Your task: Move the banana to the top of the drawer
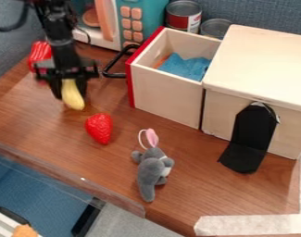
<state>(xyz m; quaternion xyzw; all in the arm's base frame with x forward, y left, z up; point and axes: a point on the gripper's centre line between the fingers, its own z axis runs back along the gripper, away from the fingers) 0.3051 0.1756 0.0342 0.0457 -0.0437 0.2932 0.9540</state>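
Banana [73,99]: yellow, hangs tip-down, pinched in gripper [70,89], fingers closed round it, left of open drawer [166,95]. Blue cloth [184,67] inside. Black handle [113,75] between banana and drawer. Strawberry [99,128], grey plush [153,171] nearby. Brown wood tabletop [196,185], blue-grey wall [264,14] behind.

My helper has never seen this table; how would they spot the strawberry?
Find the open, red-fronted drawer. Nearer the camera, on the wooden tabletop, lies the strawberry, between the yellow banana and the gray plush toy. Unlike them, it is bright red.
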